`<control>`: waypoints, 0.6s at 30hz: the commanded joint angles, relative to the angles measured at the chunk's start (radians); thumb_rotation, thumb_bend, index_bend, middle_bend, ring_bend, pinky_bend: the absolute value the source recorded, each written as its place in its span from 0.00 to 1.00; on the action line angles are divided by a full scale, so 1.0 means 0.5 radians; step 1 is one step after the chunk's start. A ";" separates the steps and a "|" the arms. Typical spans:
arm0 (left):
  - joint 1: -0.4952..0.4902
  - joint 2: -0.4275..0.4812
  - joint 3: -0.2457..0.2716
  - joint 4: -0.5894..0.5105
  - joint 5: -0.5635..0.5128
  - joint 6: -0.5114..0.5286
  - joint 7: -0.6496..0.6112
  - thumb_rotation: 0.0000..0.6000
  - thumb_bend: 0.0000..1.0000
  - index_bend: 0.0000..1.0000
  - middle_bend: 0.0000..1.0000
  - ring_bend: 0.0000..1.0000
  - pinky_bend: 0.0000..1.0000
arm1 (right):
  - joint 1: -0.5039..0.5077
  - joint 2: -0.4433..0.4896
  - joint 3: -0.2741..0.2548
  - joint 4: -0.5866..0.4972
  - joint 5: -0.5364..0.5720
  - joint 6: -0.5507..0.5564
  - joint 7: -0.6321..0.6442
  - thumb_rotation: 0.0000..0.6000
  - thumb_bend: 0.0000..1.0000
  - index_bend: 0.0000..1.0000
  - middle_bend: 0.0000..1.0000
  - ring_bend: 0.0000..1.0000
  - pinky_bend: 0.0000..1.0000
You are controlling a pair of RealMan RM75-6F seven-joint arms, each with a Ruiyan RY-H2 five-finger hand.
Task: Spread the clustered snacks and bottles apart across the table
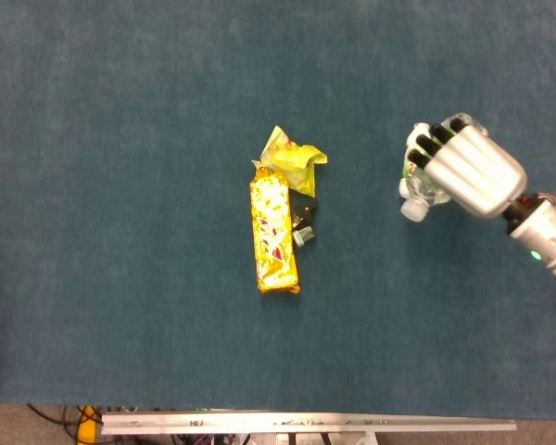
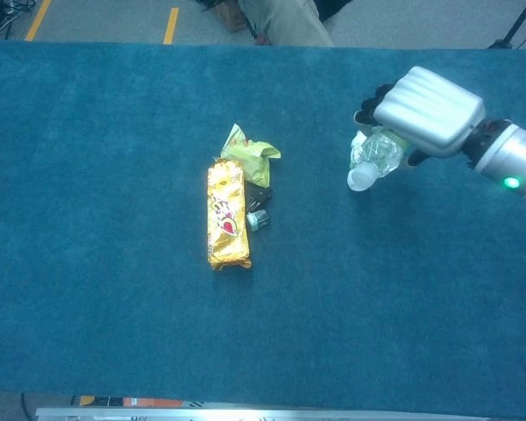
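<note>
The right hand (image 1: 463,167) was wrapped over a clear plastic bottle (image 2: 374,156), fingers curled down across its body so that it gripped the bottle. The white cap end and much of the clear body stuck out from under the hand, pointing toward the near edge of the table. In the chest view the bottle lay tilted beneath the palm, over the blue table cover (image 1: 120,185); whether it rested on the cloth or was lifted just off it could not be told.

Well away from the hand, on its thumbward side toward the middle of the table, the rest of the snacks stayed bunched together. A long yellow snack pack (image 1: 272,234) lay lengthwise, and a crumpled yellow-green wrapper (image 1: 294,159) sat touching its far end. Tucked against the long pack, on the side nearer the hand, was a small dark item with a pale cap (image 1: 303,227), too small to name.

The left hand appeared in neither view.
</note>
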 commanded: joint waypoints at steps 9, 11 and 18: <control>-0.012 -0.007 0.001 0.011 -0.004 -0.018 -0.012 1.00 0.31 0.26 0.22 0.05 0.13 | -0.140 0.139 -0.163 -0.052 -0.169 0.107 0.043 1.00 0.00 0.72 0.58 0.57 0.63; -0.017 -0.011 0.003 0.009 0.003 -0.022 -0.010 1.00 0.31 0.26 0.22 0.05 0.13 | -0.150 0.130 -0.181 -0.035 -0.178 0.087 0.047 1.00 0.00 0.72 0.58 0.57 0.63; -0.024 -0.019 0.002 0.010 0.002 -0.029 -0.006 1.00 0.31 0.26 0.22 0.05 0.13 | -0.197 0.079 -0.214 0.071 -0.184 0.033 0.057 1.00 0.00 0.72 0.58 0.56 0.63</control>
